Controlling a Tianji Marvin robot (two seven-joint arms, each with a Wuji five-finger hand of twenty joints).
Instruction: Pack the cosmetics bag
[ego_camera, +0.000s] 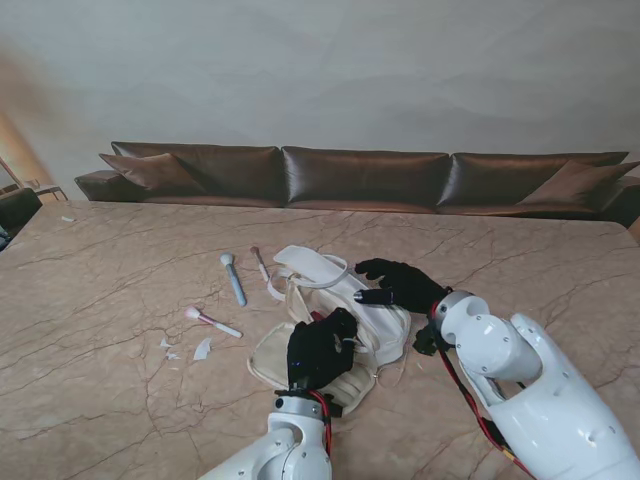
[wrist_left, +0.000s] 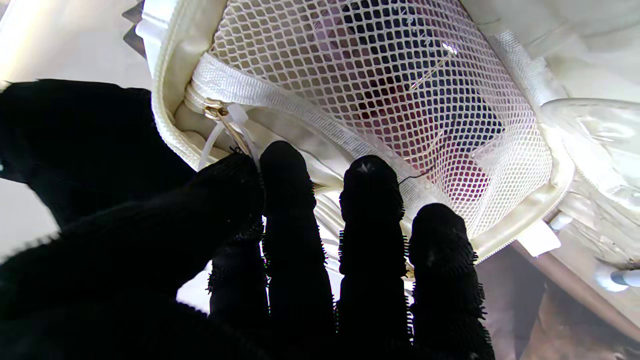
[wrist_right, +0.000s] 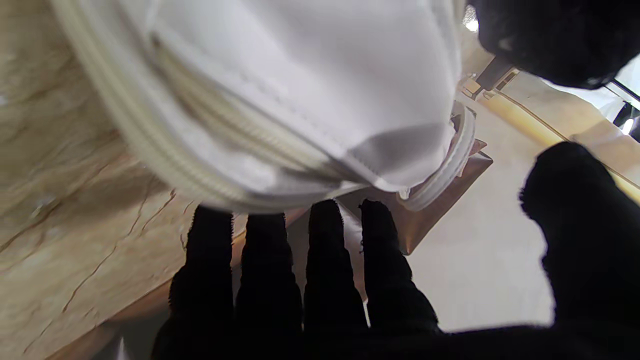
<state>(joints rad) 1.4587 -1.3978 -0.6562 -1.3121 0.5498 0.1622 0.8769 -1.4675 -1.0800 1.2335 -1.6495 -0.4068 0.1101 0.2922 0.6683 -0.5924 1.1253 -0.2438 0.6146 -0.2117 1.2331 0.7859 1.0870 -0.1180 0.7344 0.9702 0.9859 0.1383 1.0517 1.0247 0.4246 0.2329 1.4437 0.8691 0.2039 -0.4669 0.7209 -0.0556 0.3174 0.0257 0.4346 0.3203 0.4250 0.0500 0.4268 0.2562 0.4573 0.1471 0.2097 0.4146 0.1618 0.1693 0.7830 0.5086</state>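
The cream cosmetics bag (ego_camera: 381, 328) lies unzipped and spread out mid-table. My left hand (ego_camera: 320, 350) rests on its nearer half. In the left wrist view its thumb and forefinger pinch the white tag of the zipper pull (wrist_left: 220, 111) at the edge of the mesh pocket (wrist_left: 400, 75), which has dark red and dark blue items showing through. My right hand (ego_camera: 400, 284) lies against the bag's right side; in the right wrist view its fingers (wrist_right: 320, 250) are straight at the bag's white wall (wrist_right: 300, 90), thumb apart, holding nothing.
To the left of the bag lie a pale blue brush (ego_camera: 233, 278), a thin brush (ego_camera: 261, 264), a pink-tipped brush (ego_camera: 210, 321) and small white pieces (ego_camera: 203, 348). A brown sofa (ego_camera: 360, 175) runs along the table's far edge.
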